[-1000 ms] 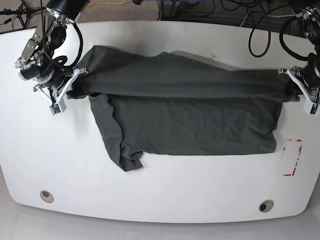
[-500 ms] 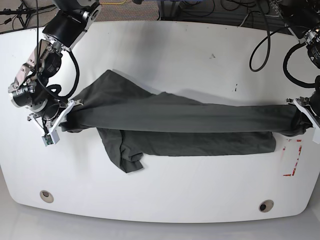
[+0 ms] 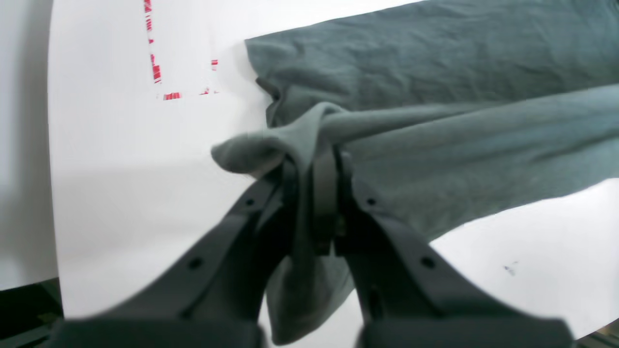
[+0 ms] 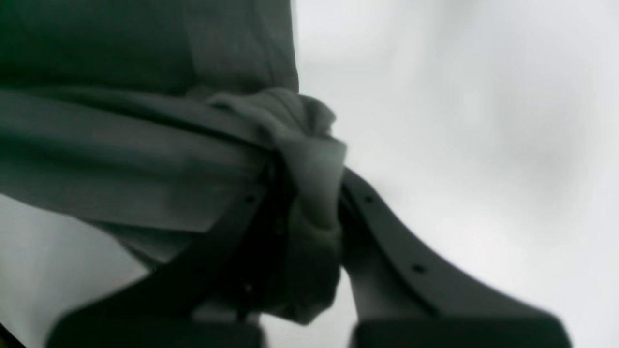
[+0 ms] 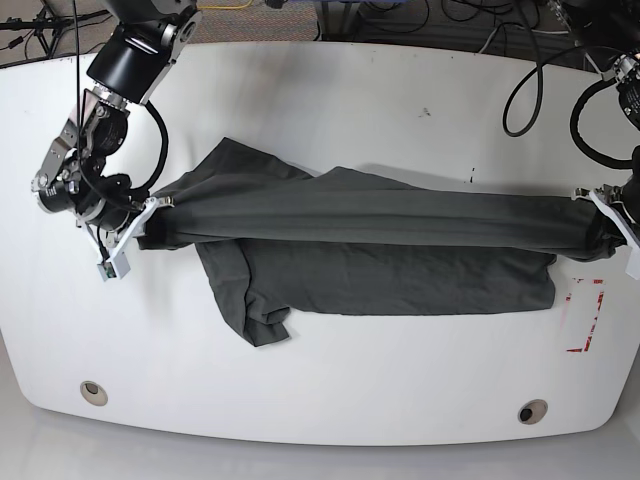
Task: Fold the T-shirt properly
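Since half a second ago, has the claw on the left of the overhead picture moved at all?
Yes. The right gripper, clamped on the T-shirt, has shifted slightly up the picture, away from the round hole in the table's near edge.

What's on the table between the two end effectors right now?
In the base view, only the dark charcoal-grey T-shirt spans from the right end effector to the left end effector, pulled into a taut band; both are clamped on it.

Matt grey cloth T-shirt (image 5: 380,240)
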You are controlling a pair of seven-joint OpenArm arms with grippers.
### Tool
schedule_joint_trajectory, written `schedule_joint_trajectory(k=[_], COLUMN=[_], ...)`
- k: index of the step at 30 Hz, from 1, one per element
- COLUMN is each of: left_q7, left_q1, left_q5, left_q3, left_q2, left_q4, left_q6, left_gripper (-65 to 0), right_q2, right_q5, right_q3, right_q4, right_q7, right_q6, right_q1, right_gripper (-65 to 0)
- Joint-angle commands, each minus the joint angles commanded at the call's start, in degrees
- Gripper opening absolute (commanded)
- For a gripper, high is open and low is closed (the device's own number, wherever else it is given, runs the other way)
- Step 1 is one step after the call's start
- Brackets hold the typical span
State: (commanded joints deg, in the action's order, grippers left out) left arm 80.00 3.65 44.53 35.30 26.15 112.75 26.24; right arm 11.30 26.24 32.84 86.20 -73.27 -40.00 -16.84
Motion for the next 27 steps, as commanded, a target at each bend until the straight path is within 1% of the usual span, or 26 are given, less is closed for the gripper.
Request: schedule_joint_trajectory(k=[5,10,12,14,15,18,19,20,21,22,25,27], left_q7=[0.0,0.0,0.0,0.0,0.0,0.0,0.0,0.0,0.0,0.0,0.0,0.0], left_q1=[1.32,2.37,2.46,2.46,2.55,3.96,4.13,4.22,4.22,4.4,4.4,4.4], left_q5=[0.0,0.0,0.0,0.0,0.0,0.0,0.0,0.0,0.0,0.0,0.0,0.0], left_q3=[-0.09,-0.09,-0.09,-0.09,-0.09,-0.09,-0.09,-0.09,-0.09,0.0,0.09,0.09], left_q2=[0.0,0.0,0.0,0.0,0.0,0.0,0.0,0.0,0.0,0.0,0.18,0.18], left_q4=[0.0,-0.97,-2.29,-3.52,-4.13,-5.45,-5.8,-6.07,-6.42,-6.68,-7.12,-7.21], left_q6=[0.0,0.0,-0.09,-0.09,-0.09,-0.09,-0.09,-0.09,-0.09,-0.09,-0.09,-0.09], left_gripper=[-64.4,-64.4,-64.4,-64.4,-64.4,-64.4,-64.4,-64.4,-64.4,-64.4,-64.4,-64.4], right_q2=[0.18,0.0,0.09,0.18,0.18,0.18,0.18,0.18,0.18,0.26,1.23,1.85], right_q5=[-0.09,-0.09,-0.09,-0.09,-0.09,-0.09,-0.09,-0.09,-0.09,-0.09,0.26,0.53], right_q3=[0.0,-0.35,-2.64,-5.01,-5.89,-6.95,-6.95,-6.95,-6.95,-6.95,-6.95,-6.86], right_q4=[-5.01,-10.81,-13.89,-16.26,-17.23,-20.48,-21.89,-22.51,-23.21,-23.56,-23.56,-23.56], right_q7=[0.53,4.04,6.15,8.35,9.41,12.48,13.36,13.8,14.33,15.12,15.56,15.47], right_q6=[0.0,0.0,0.0,0.0,0.0,0.0,0.0,0.0,0.0,0.0,0.0,0.0], right_q1=[-3.87,-6.07,-7.03,-7.91,-8.09,-8.18,-8.26,-8.35,-8.35,-8.35,-8.09,-7.91], right_gripper=[-65.0,-65.0,-64.7,-62.6,-60.7,-48.0,-41.9,-38.2,-32.8,-26.3,-16.8,-14.1])
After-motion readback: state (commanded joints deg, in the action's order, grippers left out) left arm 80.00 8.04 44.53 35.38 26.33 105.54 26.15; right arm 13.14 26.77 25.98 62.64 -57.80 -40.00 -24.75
